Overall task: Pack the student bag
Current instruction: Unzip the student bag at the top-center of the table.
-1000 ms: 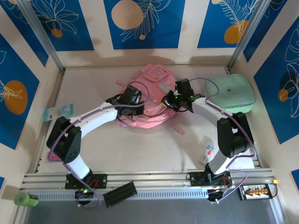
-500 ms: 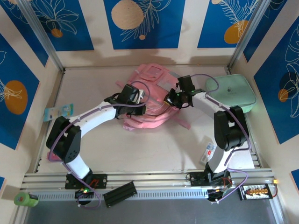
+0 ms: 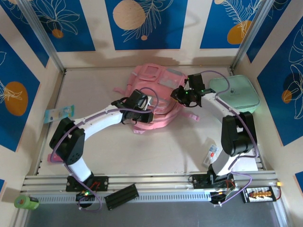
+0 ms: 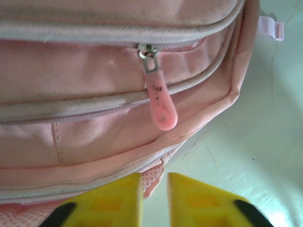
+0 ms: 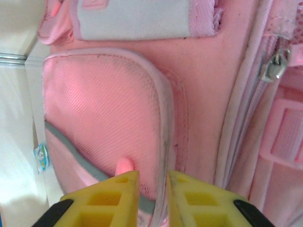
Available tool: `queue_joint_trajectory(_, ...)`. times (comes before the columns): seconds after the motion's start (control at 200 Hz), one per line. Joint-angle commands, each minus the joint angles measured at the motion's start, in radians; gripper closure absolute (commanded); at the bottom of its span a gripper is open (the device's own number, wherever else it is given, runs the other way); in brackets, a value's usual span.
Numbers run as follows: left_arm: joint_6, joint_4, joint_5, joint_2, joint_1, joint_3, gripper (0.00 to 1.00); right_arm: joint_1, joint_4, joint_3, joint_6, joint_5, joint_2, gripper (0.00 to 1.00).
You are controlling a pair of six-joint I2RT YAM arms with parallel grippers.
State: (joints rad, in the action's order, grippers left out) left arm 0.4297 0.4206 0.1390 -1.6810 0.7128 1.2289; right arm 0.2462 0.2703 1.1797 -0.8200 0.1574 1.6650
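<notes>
From where I stand the packing looks barely begun. At the left edge of the overhead view a small blue-green packet (image 3: pixel 59 113) lies on the worktop (image 3: pixel 156 146) well apart from everything else. In the upper centre the student bag (image 3: pixel 156 78) lies flat with its pockets facing up. To its right sits a mint-green case (image 3: pixel 234 92), and a small card-like item (image 3: pixel 211 155) lies at the lower right. All three of these are outside the bag. The zip lines I can see up close run shut, with one pink zip pull (image 4: pixel 160 106) hanging loose over a closed seam, so I judge that opening a compartment and loading the loose things are both yet to be done. I cannot see what, if anything, is already inside. The left pincer (image 3: pixel 146 113) is at the bag's lower edge. In its own view the left pincer (image 4: pixel 155 176) has its yellow fingers (image 4: pixel 118 198) only narrowly parted, with a bit of pink webbing (image 4: pixel 150 173) at the tips and bare worktop showing through the gap, so it looks released rather than clenched. The right pincer (image 3: pixel 179 93) is over the bag's right side. Up close the right pincer (image 5: pixel 152 174) is also slightly apart, and the piped edge of a front pocket (image 5: pixel 104 109) runs into the slot. I cannot tell whether it touches that edge.
</notes>
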Motion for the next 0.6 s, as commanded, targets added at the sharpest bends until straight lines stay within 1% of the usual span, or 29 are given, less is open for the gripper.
queue_joint_trajectory(0.0, -0.018, 0.026, -0.03, -0.012, 0.0, 0.074, 0.64, 0.014, 0.007, -0.038, -0.02, -0.011, -0.068, 0.74)
queue_joint_trajectory(0.11, -0.048, 0.064, -0.092, -0.04, 0.015, 0.132, 0.54, 0.022, 0.017, -0.057, -0.035, -0.031, -0.108, 0.65)
queue_joint_trajectory(0.2, -0.069, 0.111, -0.127, -0.085, 0.024, 0.197, 0.51, 0.026, 0.007, -0.078, -0.052, -0.044, -0.14, 0.58)
queue_joint_trajectory(0.375, -0.101, 0.223, -0.199, -0.178, 0.047, 0.318, 0.51, 0.022, 0.006, -0.105, -0.091, -0.068, -0.182, 0.45)
queue_joint_trajectory(0.48, -0.114, 0.26, -0.221, -0.217, 0.063, 0.363, 0.54, 0.022, 0.014, -0.118, -0.107, -0.091, -0.199, 0.44)
queue_joint_trajectory(0.595, -0.114, 0.282, -0.258, -0.242, 0.076, 0.389, 0.6, 0.02, 0.027, -0.12, -0.116, -0.1, -0.204, 0.44)
